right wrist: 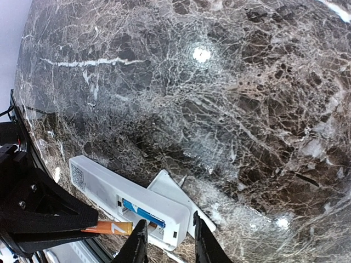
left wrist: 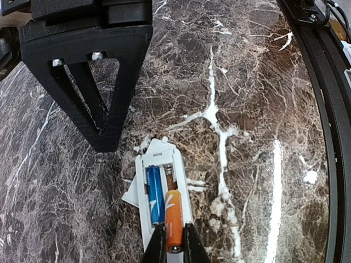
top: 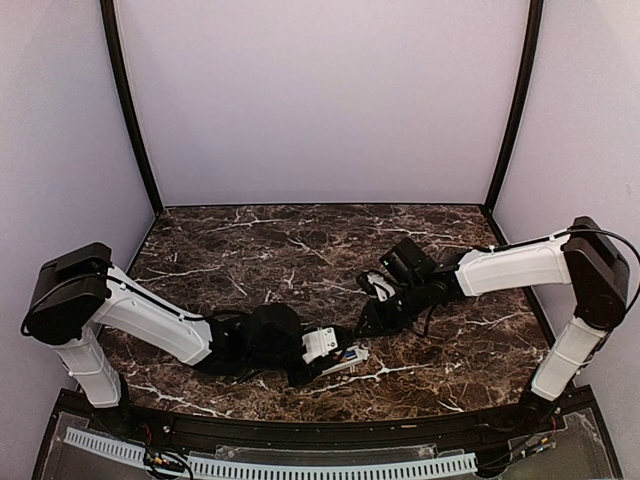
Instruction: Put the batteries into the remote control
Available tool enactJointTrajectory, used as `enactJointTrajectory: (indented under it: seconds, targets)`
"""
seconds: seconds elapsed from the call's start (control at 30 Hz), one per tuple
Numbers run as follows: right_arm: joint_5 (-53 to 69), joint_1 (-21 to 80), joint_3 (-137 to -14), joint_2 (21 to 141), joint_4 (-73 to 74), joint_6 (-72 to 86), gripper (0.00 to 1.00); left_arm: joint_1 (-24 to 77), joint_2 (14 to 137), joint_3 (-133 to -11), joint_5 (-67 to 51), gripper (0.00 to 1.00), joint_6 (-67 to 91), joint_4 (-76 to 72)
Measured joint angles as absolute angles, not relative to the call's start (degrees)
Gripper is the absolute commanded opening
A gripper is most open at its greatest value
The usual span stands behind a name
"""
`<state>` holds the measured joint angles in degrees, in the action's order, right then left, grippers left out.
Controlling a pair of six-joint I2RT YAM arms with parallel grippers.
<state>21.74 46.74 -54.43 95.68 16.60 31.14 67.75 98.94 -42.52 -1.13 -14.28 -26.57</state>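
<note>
white remote control (top: 345, 358) back-up on the marble table (top: 250, 240), toward six o'clock. looks roughly half done: blue battery (left wrist: 154, 194) seated in the recess (left wrist: 168, 176), orange-red battery (left wrist: 174, 213) only part in, tail overhanging toward eight o'clock. left to do: seat it flat. left gripper (left wrist: 174, 249) clamped on that orange-red battery; right gripper (right wrist: 170, 244) with jaws apart above and beside the remote's end, not gripping.

I can't read a single word or number from here. The remote control (right wrist: 104, 189) carries a small square sticker (right wrist: 78, 174) on its back, patterned like a code, but too fine to make out. The blue battery (left wrist: 154, 194) and the orange battery (left wrist: 173, 219) both show pale markings on their wraps, blurred beyond any letter or brand.
</note>
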Motion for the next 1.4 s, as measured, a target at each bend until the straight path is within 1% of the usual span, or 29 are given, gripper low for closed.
enactJointTrajectory:
  seconds: [1.13, 1.4]
  targets:
    - [27.11, 47.66, -51.59, 96.57, 14.90, 35.48, 0.23, 67.75, 102.74, -45.08, 0.75, 0.00, -18.94, -24.53]
    - [27.62, 48.64, -51.03, 96.86, 14.44, 37.34, 0.23, 67.75, 104.20, -46.22, -1.04, 0.00, -20.40, -25.39]
